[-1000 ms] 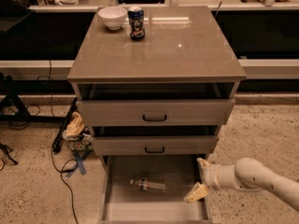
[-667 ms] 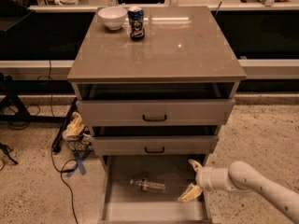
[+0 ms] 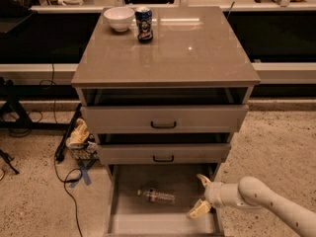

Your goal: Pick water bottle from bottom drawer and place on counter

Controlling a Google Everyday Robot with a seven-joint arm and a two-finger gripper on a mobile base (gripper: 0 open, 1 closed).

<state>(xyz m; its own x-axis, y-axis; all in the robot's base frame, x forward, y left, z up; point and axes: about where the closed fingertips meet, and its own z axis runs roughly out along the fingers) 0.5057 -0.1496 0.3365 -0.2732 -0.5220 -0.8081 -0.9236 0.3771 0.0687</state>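
seemingly gripper (image 3: 201,195) gapes over bottom drawer (image 3: 113,204) edge

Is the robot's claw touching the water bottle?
Apart. The camera view shows bare floor between the open claw and the water bottle lying in the bottom drawer.

The one camera is looking down from above and in front, fairly near, facing the drawer fronts. It is taking in the counter (image 3: 197,53) to its far edge and the bottom drawer (image 3: 163,216) to its front edge, with the gripper (image 3: 201,196), fingers spread, hovering at that drawer's right edge.
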